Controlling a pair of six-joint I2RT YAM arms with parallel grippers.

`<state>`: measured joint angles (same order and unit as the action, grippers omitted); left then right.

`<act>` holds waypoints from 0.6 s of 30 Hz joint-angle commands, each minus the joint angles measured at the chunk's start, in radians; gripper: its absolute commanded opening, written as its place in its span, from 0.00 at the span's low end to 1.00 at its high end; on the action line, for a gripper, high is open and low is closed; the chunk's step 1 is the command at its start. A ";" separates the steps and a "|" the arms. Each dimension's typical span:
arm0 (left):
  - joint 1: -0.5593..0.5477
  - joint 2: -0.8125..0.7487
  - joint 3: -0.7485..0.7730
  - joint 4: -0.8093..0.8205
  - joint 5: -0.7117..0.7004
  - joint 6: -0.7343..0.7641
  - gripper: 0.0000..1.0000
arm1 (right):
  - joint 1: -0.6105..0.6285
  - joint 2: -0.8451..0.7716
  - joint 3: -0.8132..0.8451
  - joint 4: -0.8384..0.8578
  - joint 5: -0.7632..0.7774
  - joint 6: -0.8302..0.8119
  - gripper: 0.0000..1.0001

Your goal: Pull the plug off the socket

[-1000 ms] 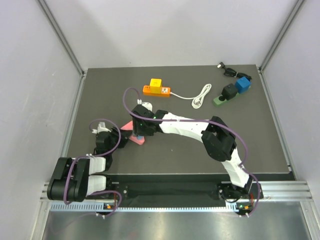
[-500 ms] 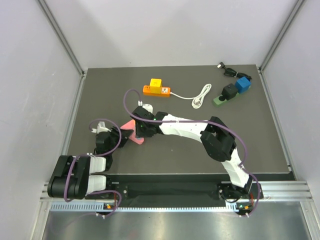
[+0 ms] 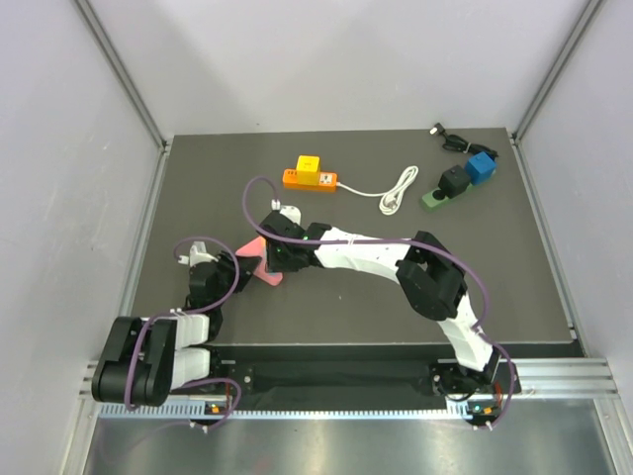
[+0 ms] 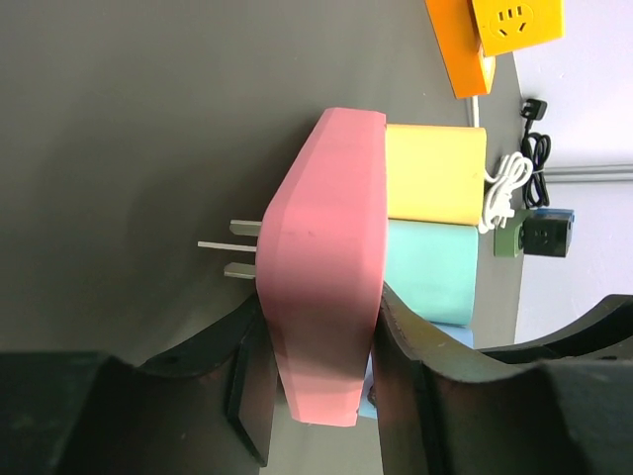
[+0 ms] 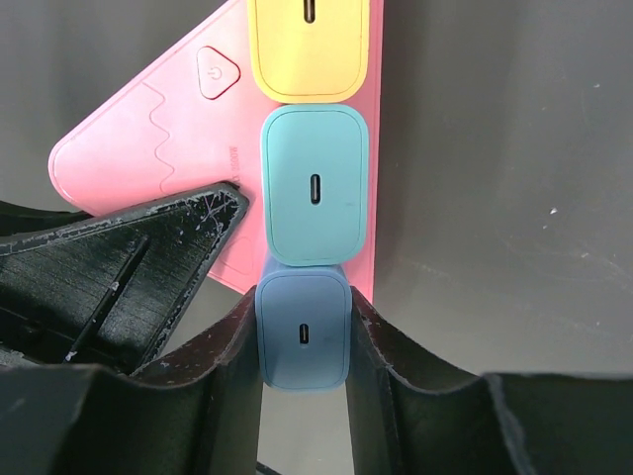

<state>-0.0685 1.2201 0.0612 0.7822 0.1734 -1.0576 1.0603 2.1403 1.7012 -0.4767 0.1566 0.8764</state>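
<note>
A pink triangular socket adapter (image 3: pixel 259 263) with metal prongs is held just above the near left of the table. It carries a yellow plug (image 5: pixel 307 47), a teal plug (image 5: pixel 315 198) and a blue plug (image 5: pixel 303 334) in a row. My left gripper (image 4: pixel 316 371) is shut on the pink adapter's (image 4: pixel 326 247) near end. My right gripper (image 5: pixel 303 346) is shut on the blue plug, which still sits against the adapter. In the top view my right gripper (image 3: pixel 273 255) covers the plugs.
An orange power strip (image 3: pixel 311 177) with a yellow plug and white coiled cable (image 3: pixel 398 190) lies at the back. A green socket with black and blue plugs (image 3: pixel 459 179) and a black cable (image 3: pixel 450 139) lie at the back right.
Both grippers and the pink adapter have hardly moved. The left grip looks unchanged, but the right gripper has closed on the blue plug.
</note>
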 commanded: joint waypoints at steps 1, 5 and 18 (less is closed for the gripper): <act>0.009 -0.010 -0.115 -0.011 -0.112 0.042 0.00 | -0.005 -0.111 -0.008 -0.017 0.054 -0.001 0.00; 0.009 -0.008 -0.115 -0.011 -0.110 0.045 0.00 | -0.014 -0.155 -0.052 -0.007 0.054 0.001 0.00; 0.007 -0.013 -0.113 -0.012 -0.132 0.050 0.00 | -0.019 -0.250 -0.138 0.066 0.133 0.027 0.00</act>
<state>-0.0898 1.1999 0.0612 0.8131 0.2199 -1.0721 1.0573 2.0186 1.5509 -0.3912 0.1844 0.9207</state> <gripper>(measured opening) 0.412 0.326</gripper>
